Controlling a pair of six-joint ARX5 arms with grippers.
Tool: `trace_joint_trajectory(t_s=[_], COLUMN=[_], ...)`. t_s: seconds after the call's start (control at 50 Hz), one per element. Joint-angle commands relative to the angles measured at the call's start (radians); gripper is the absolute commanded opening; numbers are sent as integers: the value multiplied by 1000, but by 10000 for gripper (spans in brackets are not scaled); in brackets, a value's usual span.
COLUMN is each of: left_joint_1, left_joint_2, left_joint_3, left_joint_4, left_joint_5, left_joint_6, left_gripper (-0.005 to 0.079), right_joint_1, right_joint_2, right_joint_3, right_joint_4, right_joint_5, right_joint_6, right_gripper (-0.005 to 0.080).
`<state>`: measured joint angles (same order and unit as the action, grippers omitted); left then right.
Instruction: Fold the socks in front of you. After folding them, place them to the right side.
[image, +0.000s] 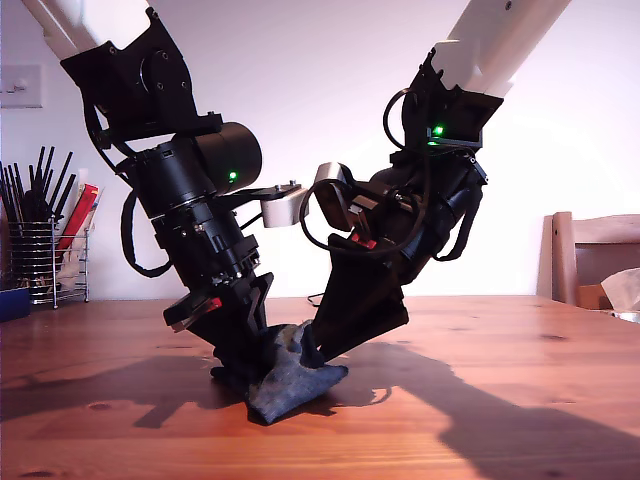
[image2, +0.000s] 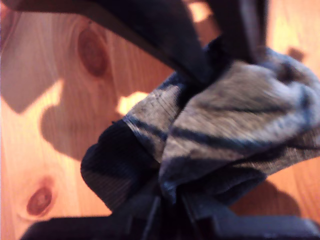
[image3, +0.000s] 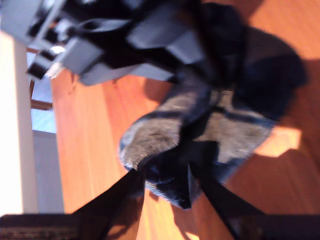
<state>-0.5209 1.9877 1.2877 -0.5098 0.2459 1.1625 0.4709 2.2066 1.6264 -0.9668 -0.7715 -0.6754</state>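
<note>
The socks (image: 290, 385) lie as a dark, bunched bundle on the wooden table (image: 500, 400), near the middle of the exterior view. Both black arms reach down and meet over the bundle. In the first wrist view the socks (image2: 235, 120) show grey bands with dark stripes and a black end. My first gripper (image2: 167, 210) is shut on a fold of this fabric, and the other arm's black finger presses in from beyond. In the second wrist view my second gripper (image3: 167, 187) is closed around the dark edge of the socks (image3: 165, 135), with the other gripper just behind them.
A wire rack of utensils (image: 45, 250) and a blue container (image: 12, 300) stand at the exterior view's left edge. A wooden chair (image: 592, 262) and something white (image: 625, 290) are at that view's right edge.
</note>
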Motion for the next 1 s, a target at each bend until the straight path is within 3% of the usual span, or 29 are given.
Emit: trace_joint_trajectory(t_s=[0.0,0.14,0.38,0.64,0.98], left_joint_1=[20,20,19,19,19], left_joint_2=[101,101,101,101,101], left_joint_3=[-44,-44,-44,-44,-44], left_joint_4=[-12,-14,-16,-20,-29], left_joint_5=[-30,-30,-30,-36,-37], left_joint_6=[10,15,16,16,16], left_gripper=[-22,-22,-22,-22,-22], right_joint_1=[23,40,48,52,73], right_joint_2=[-25,-25,-25,-26,-26], right_joint_3=[-24,-24,-24,-24,-24], right_joint_4=[-8,-18,-48,-66,58], right_joint_5=[-3,47,50,95,129], right_joint_6=[-2,10,24,101,100], right_gripper=[287,329,340,447,448])
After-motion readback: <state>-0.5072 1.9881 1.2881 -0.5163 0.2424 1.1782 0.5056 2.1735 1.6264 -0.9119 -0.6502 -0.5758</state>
